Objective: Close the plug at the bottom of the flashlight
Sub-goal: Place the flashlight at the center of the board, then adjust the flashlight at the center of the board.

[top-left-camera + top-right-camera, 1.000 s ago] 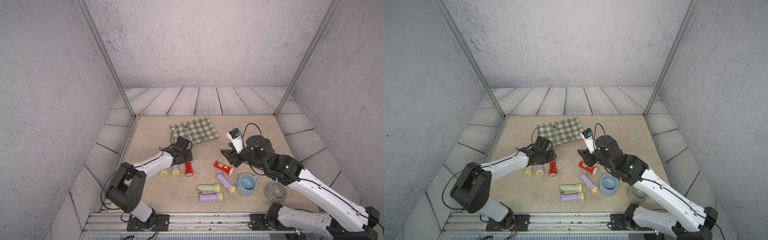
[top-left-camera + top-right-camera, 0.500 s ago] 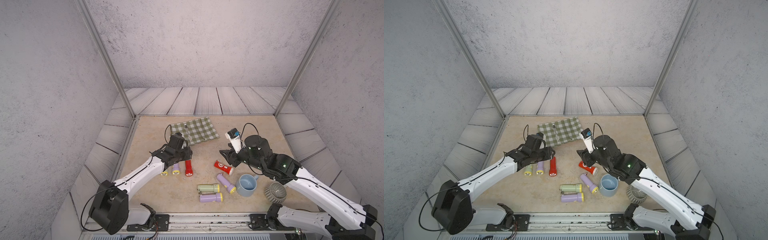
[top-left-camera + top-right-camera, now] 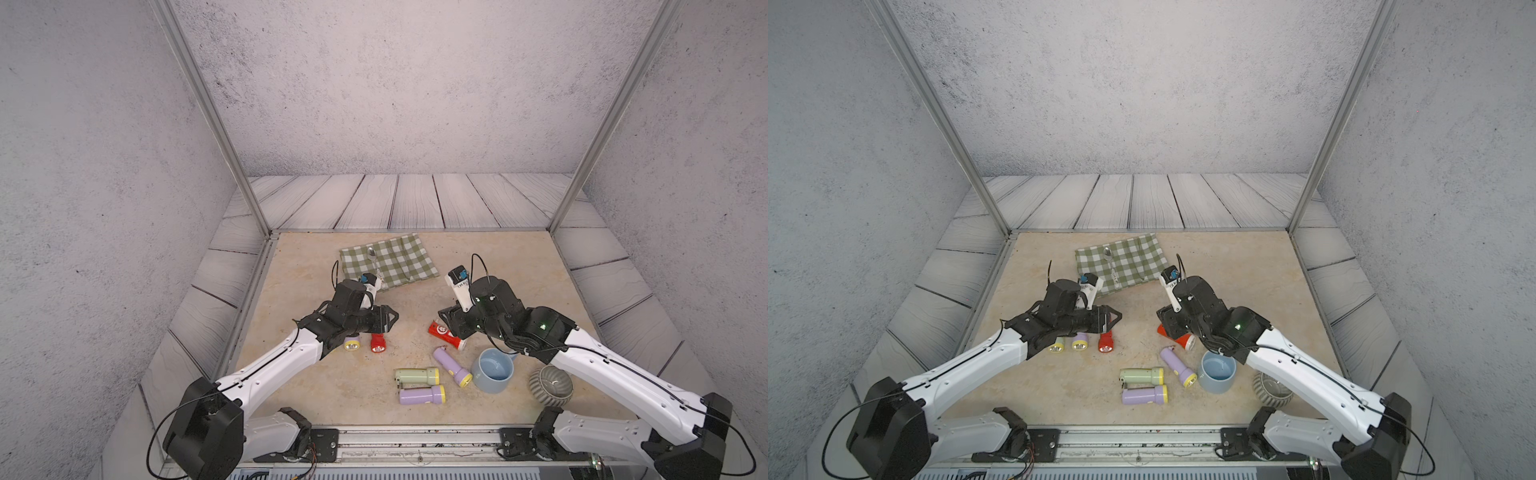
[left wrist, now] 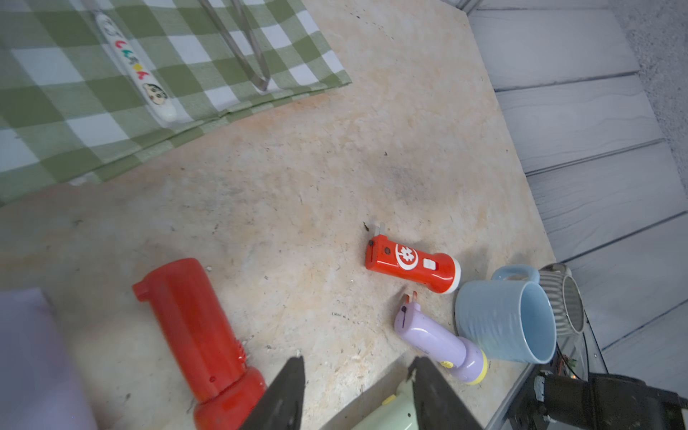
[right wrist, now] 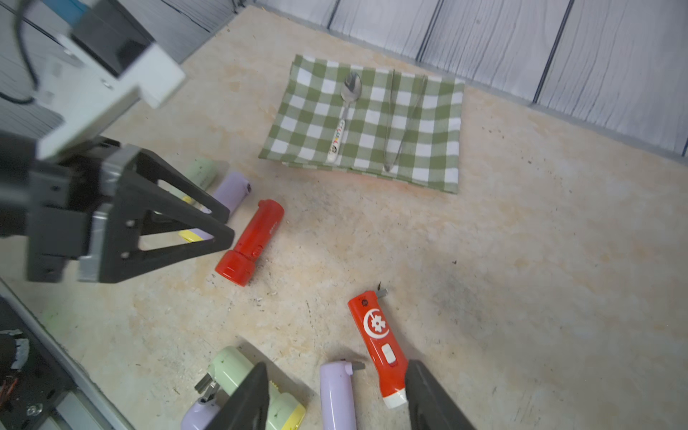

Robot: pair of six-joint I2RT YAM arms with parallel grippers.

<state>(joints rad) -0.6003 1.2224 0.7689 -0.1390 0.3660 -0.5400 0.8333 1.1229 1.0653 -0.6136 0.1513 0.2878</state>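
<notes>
A spoon [image 3: 373, 259] is lying on the cloth [image 3: 409, 259] at twelve o'clock; a flashlight [image 3: 451, 365] is lying at the mug's [image 3: 492, 380] nine.

The beige counter [image 3: 498, 270] carries a green checked cloth [image 3: 395, 259] at the upper middle. Lower lie a plain red flashlight [image 3: 377, 343], a red flashlight with white emblem [image 3: 444, 333], a slanted purple flashlight [image 3: 452, 367], a green flashlight [image 3: 417, 376] and a level purple flashlight [image 3: 422, 395]. At the lower right stand a blue mug [image 3: 492, 370] and, near it, a grey ribbed bowl [image 3: 550, 385].
</notes>
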